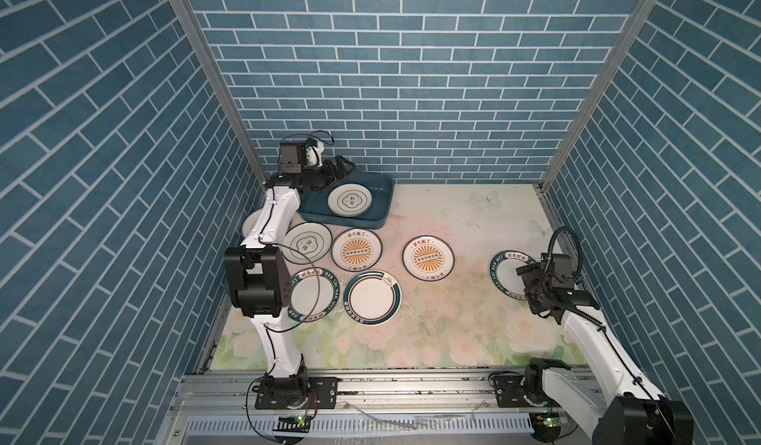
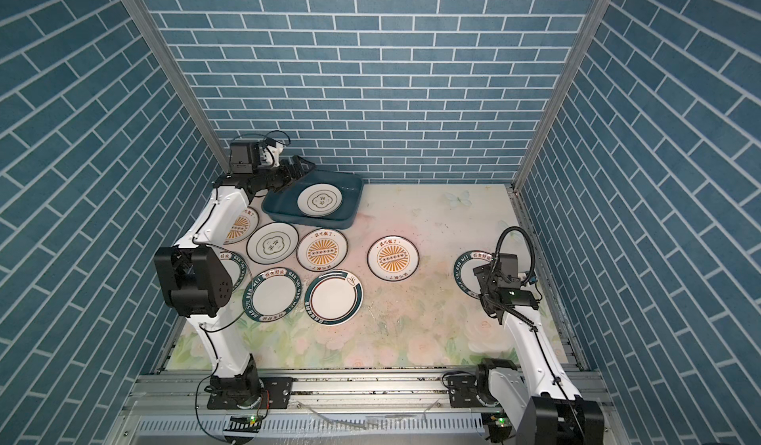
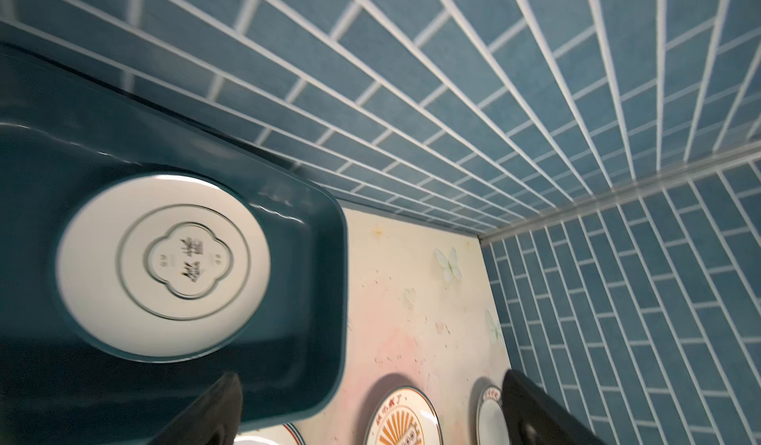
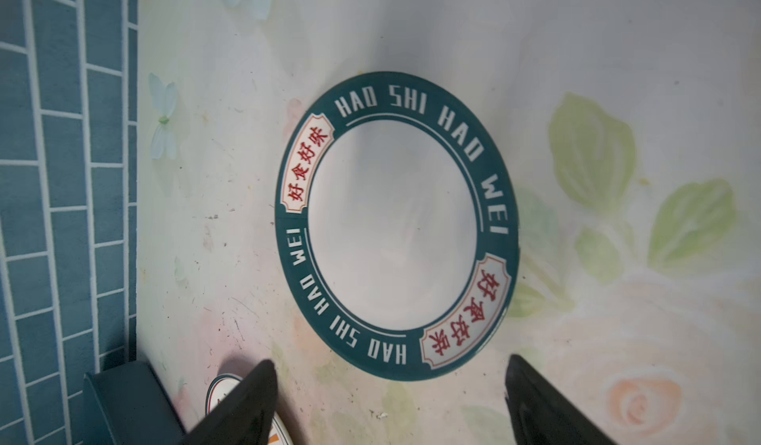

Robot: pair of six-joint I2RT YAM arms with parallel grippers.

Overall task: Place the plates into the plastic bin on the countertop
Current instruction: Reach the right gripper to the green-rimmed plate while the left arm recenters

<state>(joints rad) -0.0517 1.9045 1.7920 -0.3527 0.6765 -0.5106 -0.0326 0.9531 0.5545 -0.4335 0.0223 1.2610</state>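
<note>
plate, round white with dark-green lettered rim, lies flat beneath the right gripper, jaws spread empty; left gripper, also unclenched, hangs over the teal plastic bin.

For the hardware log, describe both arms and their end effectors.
The left arm and right arm have white link shells, black joint housings, thin black cables. The left end effector and right end effector have two black tapered fingers each. A ribbed black hose loops over the right wrist.

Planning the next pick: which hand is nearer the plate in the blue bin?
Left. The left hand is open at the far left corner of the bin, beside that plate; the right hand is across the counter, open over a green-rimmed plate.
</note>
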